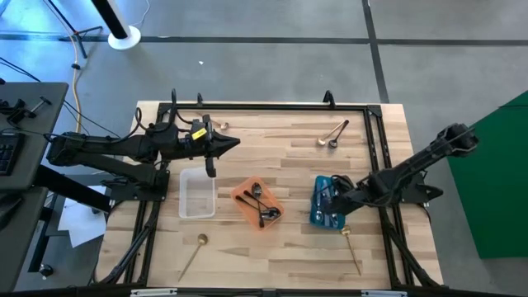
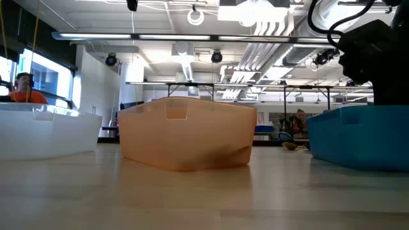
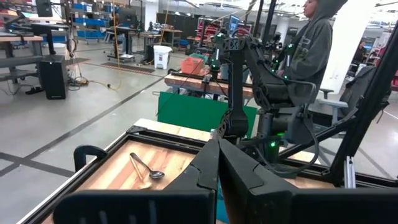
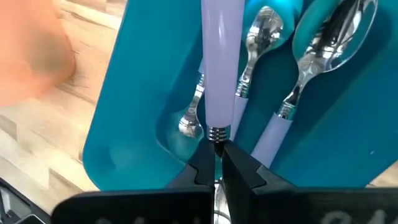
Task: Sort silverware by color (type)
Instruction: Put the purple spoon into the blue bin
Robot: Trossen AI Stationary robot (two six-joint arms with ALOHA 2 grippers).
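High view: a pale wood surface on grey floor carries clear, orange and blue trays. Left gripper hovers, jaws closed, empty. Right wrist view: right gripper over the blue tray, jaws clamping a lilac-handled spoon.

light: bright overhead ceiling fixtures | shadows: soft | blur: near orange tray

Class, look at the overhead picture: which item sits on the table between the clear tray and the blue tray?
The orange tray holding dark spoons, between the clear tray and the blue tray. The high view shows this.
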